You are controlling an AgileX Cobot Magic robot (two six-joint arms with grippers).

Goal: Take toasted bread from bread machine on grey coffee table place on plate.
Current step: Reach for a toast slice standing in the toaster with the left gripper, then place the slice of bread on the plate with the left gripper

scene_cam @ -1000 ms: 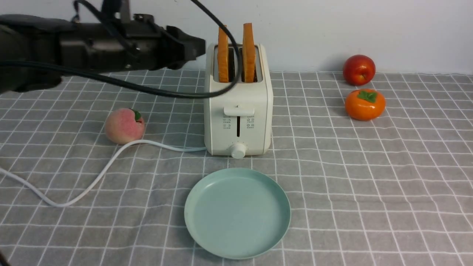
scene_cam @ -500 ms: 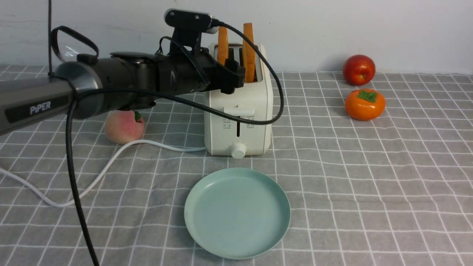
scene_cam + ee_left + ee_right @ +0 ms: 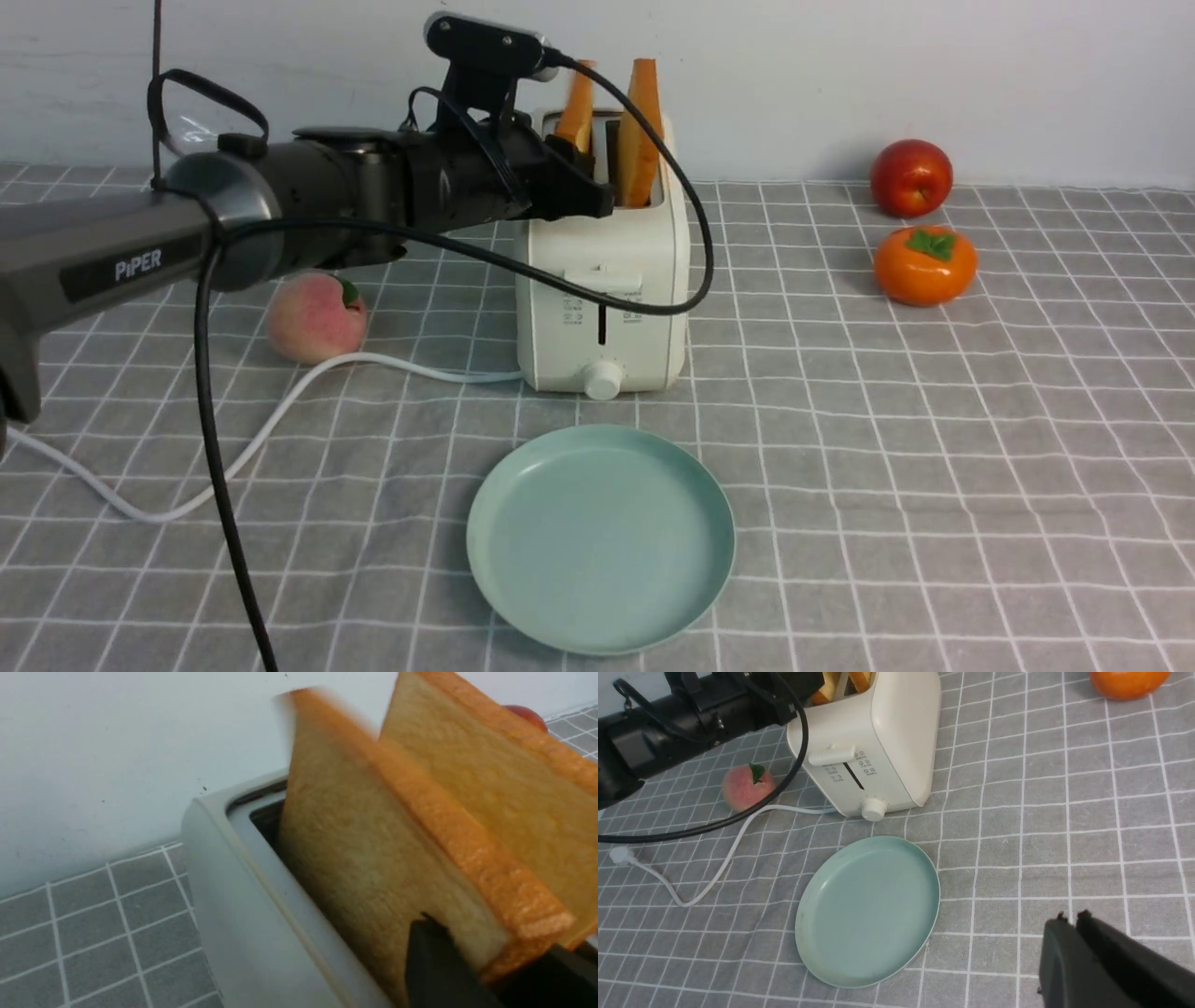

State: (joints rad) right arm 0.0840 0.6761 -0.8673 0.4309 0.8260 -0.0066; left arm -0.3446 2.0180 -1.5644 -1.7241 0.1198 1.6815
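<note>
The cream-white bread machine (image 3: 602,280) stands at the back middle of the grey coffee table (image 3: 934,448), with two slices of toasted bread in its slots. My left gripper (image 3: 581,173) comes in from the left and is closing on the lower front corner of the left slice (image 3: 577,103), which leans to the right. In the left wrist view a black finger (image 3: 434,956) lies against the face of that slice (image 3: 364,858), and the other slice (image 3: 490,779) stands behind it. The mint-green plate (image 3: 600,539) lies bare in front of the bread machine. My right gripper (image 3: 1071,917) hangs shut over the cloth beside the plate (image 3: 868,910).
A peach (image 3: 315,317) sits left of the bread machine, by its white cord (image 3: 280,411). An apple (image 3: 910,177) and a persimmon (image 3: 924,266) are at the back right. My left arm's black cable (image 3: 224,523) hangs down over the table's left side.
My left arm swung in from the left to the bread machine's top and its jaws are closing on the left slice. Both slices now lean to the right.
</note>
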